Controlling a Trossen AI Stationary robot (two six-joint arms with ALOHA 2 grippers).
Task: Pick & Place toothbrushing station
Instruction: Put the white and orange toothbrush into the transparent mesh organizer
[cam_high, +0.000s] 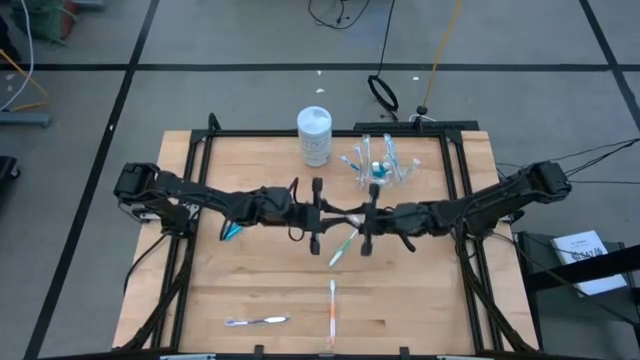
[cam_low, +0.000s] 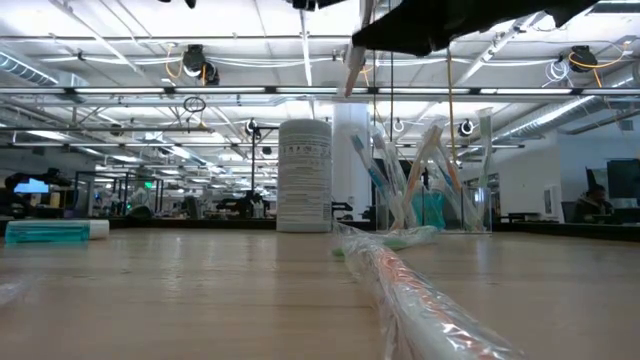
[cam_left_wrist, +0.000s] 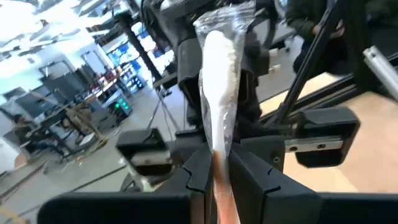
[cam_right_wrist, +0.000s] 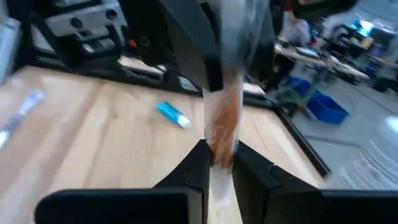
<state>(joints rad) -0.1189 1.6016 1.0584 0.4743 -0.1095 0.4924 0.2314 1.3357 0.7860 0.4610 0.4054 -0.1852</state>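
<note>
Right now the slim orange-handled toothbrush in clear wrap (cam_left_wrist: 219, 106) sits pinched between both my claws above the table's middle: left gripper (cam_high: 316, 215) and right gripper (cam_high: 367, 217) each clamp an end.

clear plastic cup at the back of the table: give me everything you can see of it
The clear plastic cup stands upright on the wooden table at its far edge, just right of the white lidded canister and apart from it. Several wrapped toothbrushes stand in it, fanning out over the rim, with something teal-blue low inside. Nothing grips it: the left gripper and right gripper are mid-table, both shut on one wrapped toothbrush.
</note>
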